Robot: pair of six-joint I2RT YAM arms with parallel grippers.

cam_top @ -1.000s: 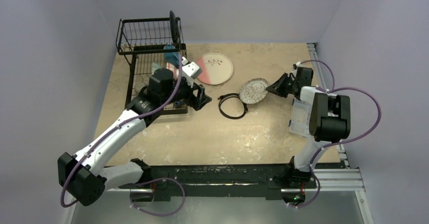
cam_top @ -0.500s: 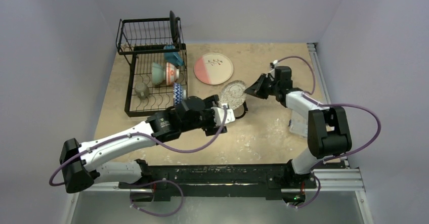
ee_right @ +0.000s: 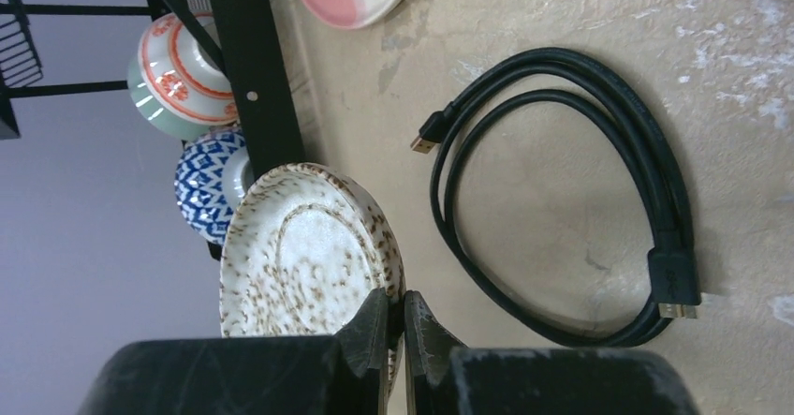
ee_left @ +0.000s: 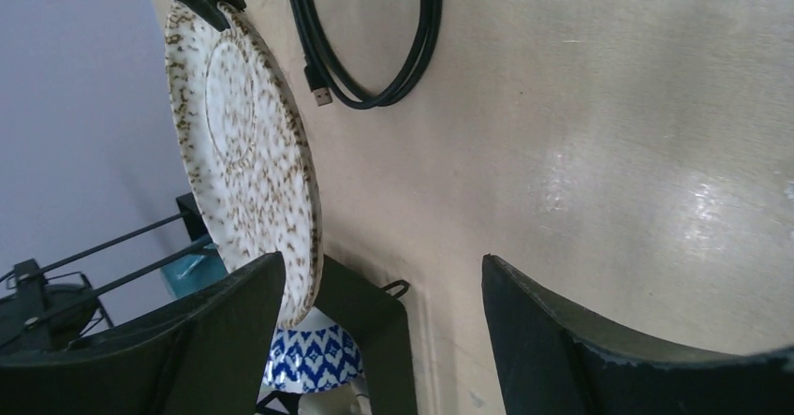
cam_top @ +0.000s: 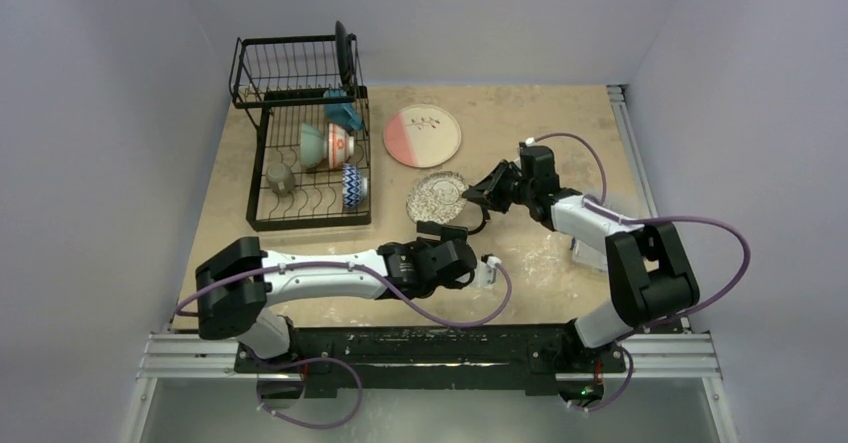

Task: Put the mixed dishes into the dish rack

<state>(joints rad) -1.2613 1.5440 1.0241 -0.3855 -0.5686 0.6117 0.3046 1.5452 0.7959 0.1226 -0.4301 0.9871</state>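
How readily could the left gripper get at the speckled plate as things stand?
Probably yes: the left gripper is open, the speckled plate sits beside one finger; only the right gripper pinches its rim.

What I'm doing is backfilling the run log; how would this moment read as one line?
right gripper: shut on speckled plate rim, plate tilted | left gripper: open, empty | black cable: on table | pink-and-white plate: on table
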